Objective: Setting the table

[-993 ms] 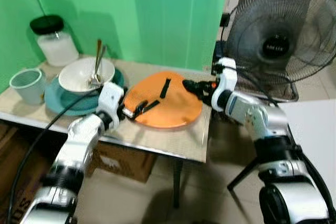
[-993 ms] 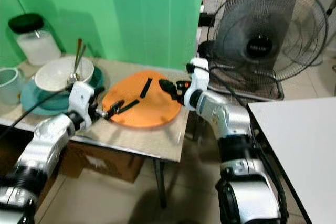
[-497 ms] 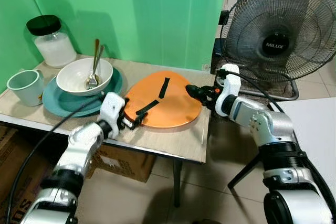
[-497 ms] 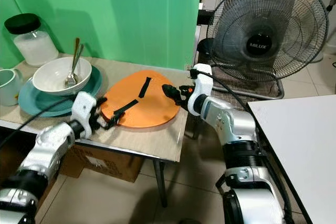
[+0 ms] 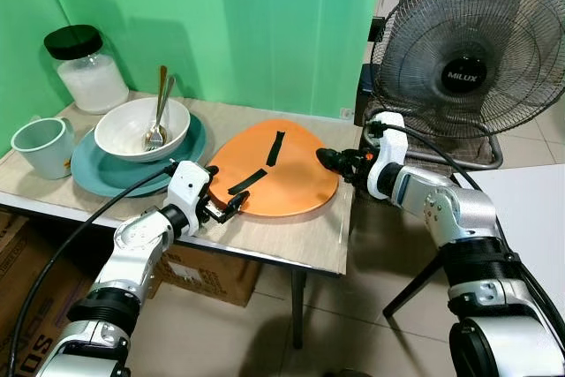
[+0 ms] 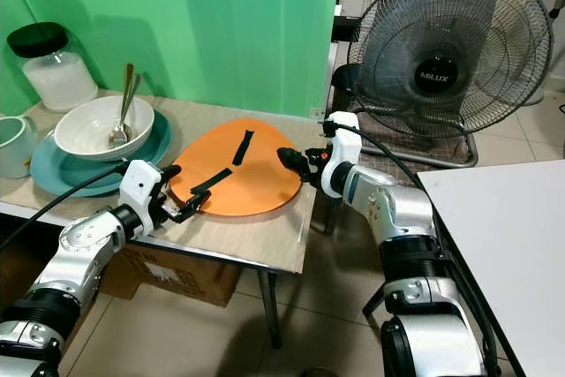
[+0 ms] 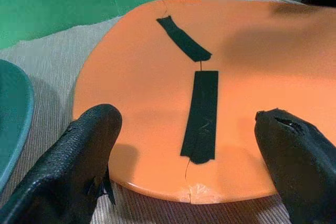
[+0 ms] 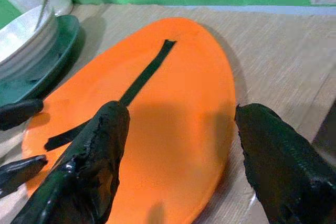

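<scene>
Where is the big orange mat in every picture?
Left eye view: orange mat on the table's middle, between both grippers.
Right eye view: same spot.
Left wrist view: ahead of the fingers.
Right wrist view: ahead too.
Shared landmark: black tape strips on it.

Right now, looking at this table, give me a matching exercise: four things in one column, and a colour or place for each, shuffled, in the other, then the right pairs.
Things:
1. placemat
2. bowl
3. jar
4. mug

Descriptions:
A. stands at the table's far left corner, black lid on
B. orange, with black tape strips, lying flat between the two grippers
C. pale green, at the left end beside the teal plate
D. white, sits on the teal plate, with spoons in it

Pairs: 1-B, 2-D, 3-A, 4-C
</scene>
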Available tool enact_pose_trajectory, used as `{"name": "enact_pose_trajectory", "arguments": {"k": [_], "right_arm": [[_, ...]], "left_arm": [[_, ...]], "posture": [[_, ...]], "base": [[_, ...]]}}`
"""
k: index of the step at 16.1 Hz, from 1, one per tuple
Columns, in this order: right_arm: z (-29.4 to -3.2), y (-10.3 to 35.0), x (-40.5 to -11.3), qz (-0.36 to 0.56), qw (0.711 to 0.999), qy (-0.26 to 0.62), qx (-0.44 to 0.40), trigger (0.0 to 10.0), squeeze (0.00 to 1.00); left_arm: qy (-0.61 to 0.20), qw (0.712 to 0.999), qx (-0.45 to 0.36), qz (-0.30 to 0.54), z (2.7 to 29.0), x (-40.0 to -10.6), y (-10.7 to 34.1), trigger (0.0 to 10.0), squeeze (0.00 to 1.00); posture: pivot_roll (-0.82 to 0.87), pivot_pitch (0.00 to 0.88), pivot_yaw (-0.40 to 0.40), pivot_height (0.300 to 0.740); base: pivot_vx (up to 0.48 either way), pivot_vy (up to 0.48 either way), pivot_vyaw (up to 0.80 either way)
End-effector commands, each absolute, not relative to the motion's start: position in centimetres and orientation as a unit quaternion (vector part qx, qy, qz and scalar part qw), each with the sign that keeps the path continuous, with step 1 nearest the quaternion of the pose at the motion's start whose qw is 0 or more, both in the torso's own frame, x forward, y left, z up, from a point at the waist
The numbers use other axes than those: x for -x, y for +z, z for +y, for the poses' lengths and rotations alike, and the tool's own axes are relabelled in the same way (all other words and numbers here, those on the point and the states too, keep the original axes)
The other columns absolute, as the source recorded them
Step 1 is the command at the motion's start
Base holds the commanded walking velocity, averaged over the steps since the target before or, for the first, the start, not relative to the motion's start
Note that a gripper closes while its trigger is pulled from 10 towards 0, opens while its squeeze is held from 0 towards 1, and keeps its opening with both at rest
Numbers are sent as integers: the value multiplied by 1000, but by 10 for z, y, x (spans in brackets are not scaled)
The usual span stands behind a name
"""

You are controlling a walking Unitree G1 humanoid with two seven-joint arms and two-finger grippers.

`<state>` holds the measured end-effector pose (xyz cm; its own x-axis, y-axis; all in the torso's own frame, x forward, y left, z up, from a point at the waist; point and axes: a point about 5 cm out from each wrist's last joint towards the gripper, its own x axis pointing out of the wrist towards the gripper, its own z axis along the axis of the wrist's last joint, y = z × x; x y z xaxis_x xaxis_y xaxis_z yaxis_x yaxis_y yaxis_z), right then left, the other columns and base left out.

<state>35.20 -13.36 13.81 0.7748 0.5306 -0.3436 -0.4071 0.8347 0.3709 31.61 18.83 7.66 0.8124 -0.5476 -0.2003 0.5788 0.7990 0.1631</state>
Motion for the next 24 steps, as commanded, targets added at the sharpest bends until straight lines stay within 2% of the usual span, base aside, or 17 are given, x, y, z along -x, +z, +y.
{"name": "enact_pose_trajectory", "arguments": {"k": [1, 7, 13, 18, 21, 24], "right_arm": [[-135, 144, -356, 208, 937, 244, -135, 10000, 0], [-142, 149, -362, 192, 945, 225, -137, 10000, 0], [-142, 147, -365, 193, 947, 219, -137, 10000, 0], [-140, 140, -366, 201, 946, 215, -135, 10000, 0], [-136, 136, -366, 219, 930, 230, -187, 10000, 0], [-125, 123, -358, 258, 897, 277, -228, 10000, 0]], "left_arm": [[-299, 939, -118, 119, 195, -307, 59, 10000, 0], [-327, 934, -117, 80, 188, -298, 66, 10000, 0], [-314, 933, -129, 120, 199, -288, 51, 10000, 0], [-312, 932, -128, 136, 196, -281, 40, 10000, 0], [-310, 931, -132, 139, 196, -280, 37, 10000, 0], [-308, 932, -132, 137, 195, -280, 37, 10000, 0]], "posture": [[-140, 37, 34, 740], [-144, 35, 36, 740], [-140, 35, 30, 740], [-144, 28, 17, 740], [-143, 23, 8, 740], [-142, 15, 2, 740]], "base": [[0, 0, 0], [0, 0, 0], [0, 0, 0], [0, 0, 0], [0, 0, 0], [0, 0, 0]]}}
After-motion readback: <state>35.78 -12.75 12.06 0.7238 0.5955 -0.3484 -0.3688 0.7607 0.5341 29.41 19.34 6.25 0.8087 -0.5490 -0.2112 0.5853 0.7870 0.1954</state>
